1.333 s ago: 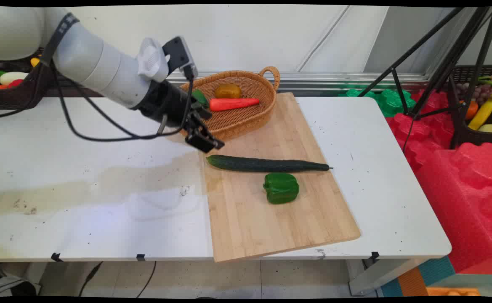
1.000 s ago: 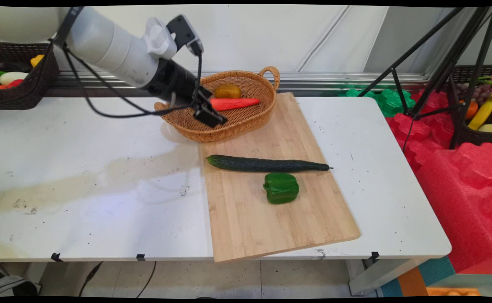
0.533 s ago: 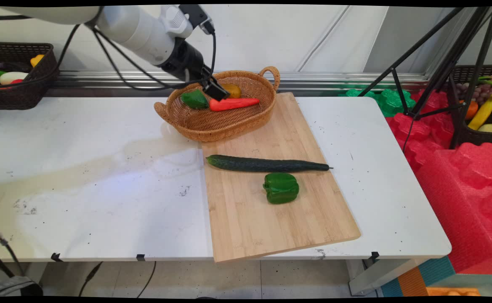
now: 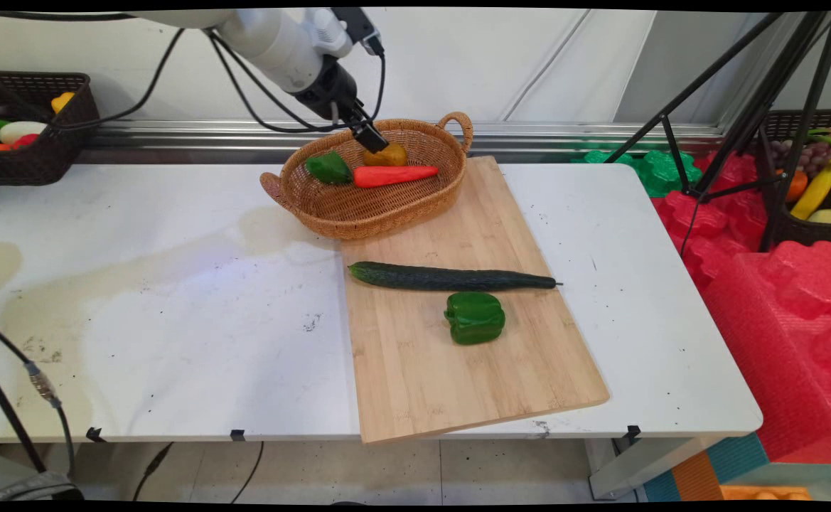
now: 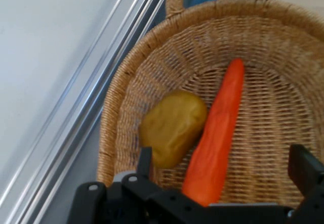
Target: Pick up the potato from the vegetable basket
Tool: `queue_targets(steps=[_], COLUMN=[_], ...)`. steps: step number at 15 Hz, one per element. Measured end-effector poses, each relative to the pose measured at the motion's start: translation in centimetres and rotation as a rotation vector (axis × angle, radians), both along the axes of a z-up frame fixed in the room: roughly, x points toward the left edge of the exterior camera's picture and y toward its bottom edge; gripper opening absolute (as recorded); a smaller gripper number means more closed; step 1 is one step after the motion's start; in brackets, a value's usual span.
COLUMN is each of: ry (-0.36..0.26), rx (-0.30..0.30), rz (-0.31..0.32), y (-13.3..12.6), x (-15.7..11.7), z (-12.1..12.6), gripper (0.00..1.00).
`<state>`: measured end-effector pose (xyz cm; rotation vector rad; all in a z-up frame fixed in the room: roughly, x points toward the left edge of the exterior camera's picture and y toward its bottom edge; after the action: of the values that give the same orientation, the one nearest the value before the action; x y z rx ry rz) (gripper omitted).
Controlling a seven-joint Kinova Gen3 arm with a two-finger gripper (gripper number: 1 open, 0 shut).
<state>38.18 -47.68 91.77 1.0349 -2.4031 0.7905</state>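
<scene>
Orange carrot [image 4: 394, 175] crosswise in basket [image 4: 387, 210]

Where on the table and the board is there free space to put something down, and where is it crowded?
The table left of the board is bare. The board's near half, below the pepper, is free, as is the table strip right of it. Crowded: the basket, holding a potato, a carrot and a small green vegetable, with the open hand above.

Tan woven basket [image 4: 358, 213] holds an orange carrot [image 4: 394, 175], yellow-brown potato [image 5: 172, 127], green pepper [image 4: 328, 168]; black end effector [image 4: 372, 137].
</scene>
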Motion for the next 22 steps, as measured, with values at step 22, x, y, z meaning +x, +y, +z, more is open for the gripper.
queue_targets(steps=[22], ry=[-0.096], rx=[0.090], rz=[0.004], y=[-11.3], x=[-0.7], z=[-8.0], gripper=[1.00])
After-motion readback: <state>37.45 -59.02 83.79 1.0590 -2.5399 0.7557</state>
